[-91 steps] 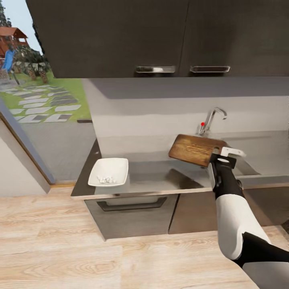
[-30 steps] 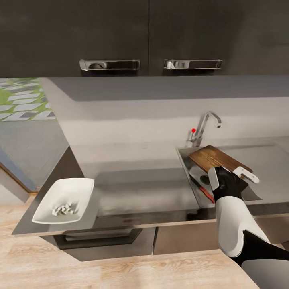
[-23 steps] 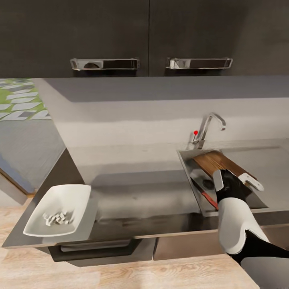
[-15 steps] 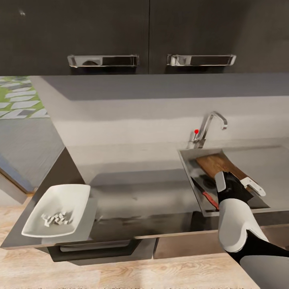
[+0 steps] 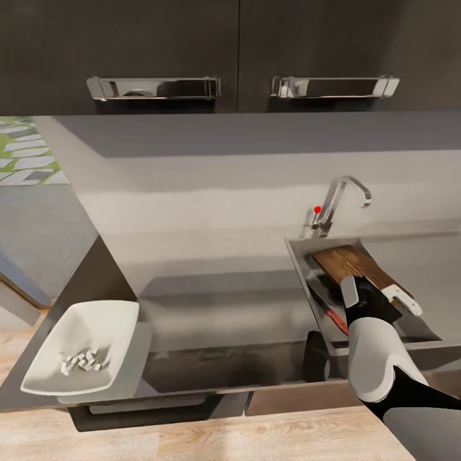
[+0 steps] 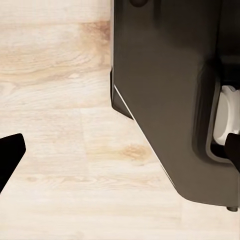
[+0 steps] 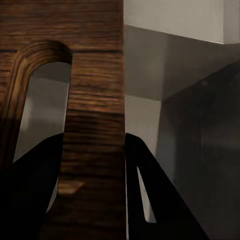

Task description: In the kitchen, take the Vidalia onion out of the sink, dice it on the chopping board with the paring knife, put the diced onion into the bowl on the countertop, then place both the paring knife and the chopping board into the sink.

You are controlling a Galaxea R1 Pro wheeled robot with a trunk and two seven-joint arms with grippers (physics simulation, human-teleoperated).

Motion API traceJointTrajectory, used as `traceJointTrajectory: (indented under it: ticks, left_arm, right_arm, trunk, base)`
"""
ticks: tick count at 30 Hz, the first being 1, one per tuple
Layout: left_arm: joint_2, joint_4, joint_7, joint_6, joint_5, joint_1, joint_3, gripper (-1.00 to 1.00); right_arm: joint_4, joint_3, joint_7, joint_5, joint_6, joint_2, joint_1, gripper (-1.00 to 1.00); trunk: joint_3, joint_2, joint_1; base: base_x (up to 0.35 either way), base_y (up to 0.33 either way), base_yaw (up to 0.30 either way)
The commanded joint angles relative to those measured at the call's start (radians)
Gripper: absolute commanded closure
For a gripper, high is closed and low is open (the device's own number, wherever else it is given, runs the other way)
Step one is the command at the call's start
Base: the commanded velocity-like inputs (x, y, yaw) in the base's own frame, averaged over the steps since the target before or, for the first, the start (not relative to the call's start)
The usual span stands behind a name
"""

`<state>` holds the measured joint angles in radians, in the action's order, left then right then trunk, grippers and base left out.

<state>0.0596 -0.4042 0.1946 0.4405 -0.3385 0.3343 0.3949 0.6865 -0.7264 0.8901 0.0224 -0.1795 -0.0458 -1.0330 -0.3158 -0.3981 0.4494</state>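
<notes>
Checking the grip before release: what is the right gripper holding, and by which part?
The right gripper holds the chopping board by its slot-handle end, fingers either side.

Head camera overlooks sink (image 5: 307,269) — wrist cameras close-up

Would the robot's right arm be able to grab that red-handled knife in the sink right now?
Probably not: its right pincer is shut on the chopping board, which lies tilted in the sink beside the paring knife.

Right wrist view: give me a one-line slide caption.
Right gripper clamped on the chopping board beside its slot handle, held over the grey steel sink.
</notes>
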Motion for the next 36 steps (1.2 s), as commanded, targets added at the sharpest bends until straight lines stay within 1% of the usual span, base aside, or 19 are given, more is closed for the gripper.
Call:
traceJointTrajectory:
  ticks: [1,6,10,15,17,19,21,27,36]
  left_arm:
    - [0.001,-0.003,0.008,0.001,-0.005,0.0,0.009,-1.0]
    - [0.002,-0.002,0.008,0.001,-0.005,0.0,0.009,-1.0]
    - [0.002,-0.002,0.008,0.001,-0.005,0.0,0.009,-1.0]
    - [0.002,0.001,0.009,0.001,-0.005,0.0,0.009,-1.0]
    - [0.003,0.002,0.009,0.001,-0.005,0.0,0.009,-1.0]
    - [0.003,0.002,0.01,0.001,-0.005,0.0,0.009,-1.0]
    - [0.003,0.001,0.011,0.001,-0.005,0.0,0.009,-1.0]
    - [0.003,0.0,0.014,0.001,-0.005,0.001,0.009,-1.0]
    - [0.003,-0.001,0.014,0.001,-0.005,0.0,0.009,-1.0]
  right_arm:
    - [0.001,-0.002,0.001,-0.001,-0.008,-0.001,-0.001,1.0]
    - [-0.004,-0.002,0.001,-0.002,-0.008,-0.002,-0.001,1.0]
    - [-0.039,-0.003,-0.003,-0.001,-0.006,0.003,-0.001,1.0]
    - [-0.052,-0.004,-0.005,0.0,-0.002,0.003,-0.001,1.0]
    - [-0.068,-0.004,-0.006,0.001,0.027,0.004,-0.001,1.0]
    - [-0.097,-0.006,-0.006,0.001,0.078,0.007,-0.001,1.0]
    - [-0.11,-0.007,-0.008,0.001,0.094,0.008,-0.001,1.0]
    - [-0.12,-0.01,-0.046,0.001,0.104,0.007,-0.001,1.0]
    - [-0.12,-0.011,-0.05,0.001,0.111,0.005,-0.001,1.0]
  trunk:
    - [-0.003,-0.002,0.001]
    - [-0.011,-0.002,0.001]
    - [-0.018,-0.002,0.001]
    - [-0.026,-0.002,0.001]
    - [-0.029,-0.002,0.001]
    - [-0.032,-0.002,0.001]
    - [-0.035,-0.002,0.001]
    - [-0.045,-0.002,0.001]
    - [-0.059,-0.002,0.001]
  base:
    - [0.028,0.0,0.0]
    - [0.008,0.0,0.0]
    - [0.0,0.0,0.0]
    - [0.0,0.0,0.0]
    - [0.0,0.0,0.0]
    - [0.0,0.0,0.0]
    - [0.0,0.0,0.0]
    - [0.0,0.0,0.0]
    - [0.0,0.0,0.0]
